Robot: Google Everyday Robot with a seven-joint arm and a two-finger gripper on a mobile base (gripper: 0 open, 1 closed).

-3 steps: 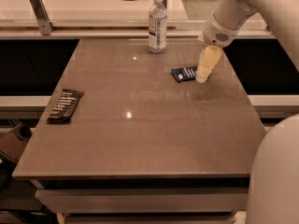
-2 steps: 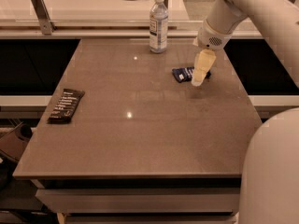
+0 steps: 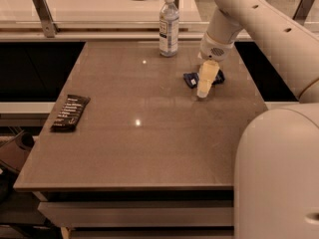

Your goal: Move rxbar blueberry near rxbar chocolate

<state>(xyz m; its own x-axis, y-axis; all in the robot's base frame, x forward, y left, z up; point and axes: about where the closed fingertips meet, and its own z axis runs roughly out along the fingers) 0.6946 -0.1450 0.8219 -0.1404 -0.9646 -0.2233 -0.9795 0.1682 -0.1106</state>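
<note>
The rxbar blueberry (image 3: 191, 78), a small navy-blue wrapped bar, lies on the brown table (image 3: 149, 148) at the back right; its middle is hidden behind my gripper. My gripper (image 3: 204, 89) points down right over and in front of it, close to the tabletop. The rxbar chocolate (image 3: 70, 112), a black bar with rows of white lettering, lies at the table's left edge, far from the blue bar.
A clear water bottle (image 3: 169, 25) stands at the back of the table, left of my gripper. My white arm (image 3: 259, 24) reaches in from the upper right, and the robot's white body (image 3: 279, 178) fills the lower right. A white counter runs behind the table.
My gripper has shifted left and slightly down, from the right end of the blueberry bar to over its middle. Both bars lie where they were.
</note>
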